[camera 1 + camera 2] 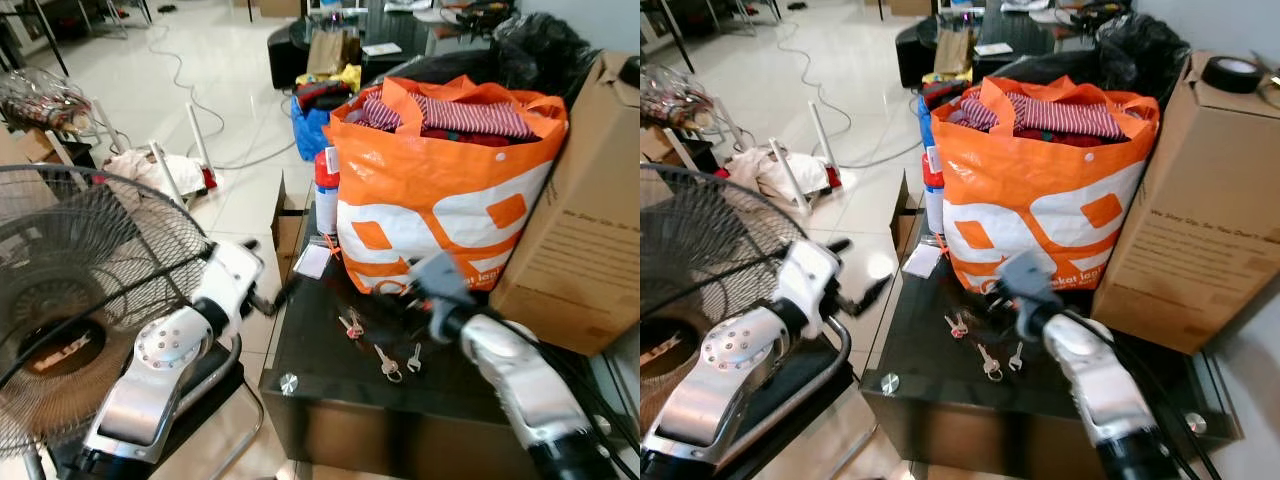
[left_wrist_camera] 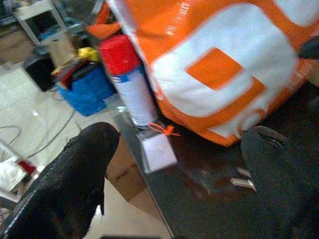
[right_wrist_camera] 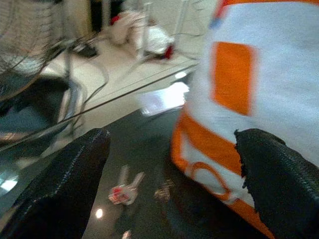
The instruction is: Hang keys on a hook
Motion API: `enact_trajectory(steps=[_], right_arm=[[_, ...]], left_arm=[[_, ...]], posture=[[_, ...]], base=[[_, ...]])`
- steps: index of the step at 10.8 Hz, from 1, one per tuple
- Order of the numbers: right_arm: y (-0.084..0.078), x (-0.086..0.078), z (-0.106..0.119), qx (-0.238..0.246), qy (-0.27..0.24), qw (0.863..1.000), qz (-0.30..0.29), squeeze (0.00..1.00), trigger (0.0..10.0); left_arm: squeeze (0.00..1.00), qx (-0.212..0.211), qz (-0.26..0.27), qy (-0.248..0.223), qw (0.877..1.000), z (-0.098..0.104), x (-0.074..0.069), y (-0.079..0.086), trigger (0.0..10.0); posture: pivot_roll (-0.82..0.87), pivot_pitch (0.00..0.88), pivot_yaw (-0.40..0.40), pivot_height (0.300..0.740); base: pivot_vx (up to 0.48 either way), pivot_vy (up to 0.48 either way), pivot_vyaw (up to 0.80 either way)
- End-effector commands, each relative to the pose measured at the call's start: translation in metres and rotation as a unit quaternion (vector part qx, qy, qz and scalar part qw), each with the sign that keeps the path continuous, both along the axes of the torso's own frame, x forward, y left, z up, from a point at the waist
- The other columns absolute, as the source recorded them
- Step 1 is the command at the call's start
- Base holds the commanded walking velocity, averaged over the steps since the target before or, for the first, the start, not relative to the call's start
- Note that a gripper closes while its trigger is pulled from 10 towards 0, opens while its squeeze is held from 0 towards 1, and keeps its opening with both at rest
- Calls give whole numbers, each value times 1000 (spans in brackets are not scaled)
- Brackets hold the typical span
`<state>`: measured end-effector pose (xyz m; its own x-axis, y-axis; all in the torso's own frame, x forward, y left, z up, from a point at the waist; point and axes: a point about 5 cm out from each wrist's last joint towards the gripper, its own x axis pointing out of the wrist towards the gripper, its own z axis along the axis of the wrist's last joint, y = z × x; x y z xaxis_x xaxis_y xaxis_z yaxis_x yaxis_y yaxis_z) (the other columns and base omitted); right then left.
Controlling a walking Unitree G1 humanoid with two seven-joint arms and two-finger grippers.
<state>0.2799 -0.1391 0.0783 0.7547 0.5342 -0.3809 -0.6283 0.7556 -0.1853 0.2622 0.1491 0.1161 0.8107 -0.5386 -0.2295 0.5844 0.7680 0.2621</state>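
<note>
Nearest, keys (image 1: 384, 362) lie loose on the dark glass table (image 1: 330, 400), spread in a row running left-far to right-near. Left gripper (image 1: 272, 296) hovers off the table's left edge, fingers spread. Right gripper (image 1: 998, 296) hovers above and just short of the keys, spread, by the orange bag (image 1: 440, 190). Left wrist view adds a red-capped spray can (image 2: 130, 84) and tag (image 2: 158, 152).

A glossy white tiled floor (image 1: 240, 70) with trailing cables (image 1: 180, 60) spreads behind a dark glass surface (image 1: 330, 370). A black fan (image 1: 70, 300) stands left; a cardboard box (image 1: 585, 230) right.
</note>
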Motion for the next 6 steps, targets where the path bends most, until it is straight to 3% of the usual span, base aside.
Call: enact_trajectory(steps=[1,4,6], right_arm=[[16,1,-11,-23,20,998,56,0,10000],[38,-14,-58,-101,98,979,147,0,10000],[36,-20,-71,-130,120,970,164,0,10000]], left_arm=[[71,34,-32,29,998,-11,-7,5,10000],[71,36,-49,71,996,-16,-32,12,10000],[75,42,-69,109,991,-23,-51,14,10000]], posture=[[-103,0,59,740],[-72,0,34,740],[-64,17,20,740]], base=[[0,0,0],[0,0,0],[0,0,0]])
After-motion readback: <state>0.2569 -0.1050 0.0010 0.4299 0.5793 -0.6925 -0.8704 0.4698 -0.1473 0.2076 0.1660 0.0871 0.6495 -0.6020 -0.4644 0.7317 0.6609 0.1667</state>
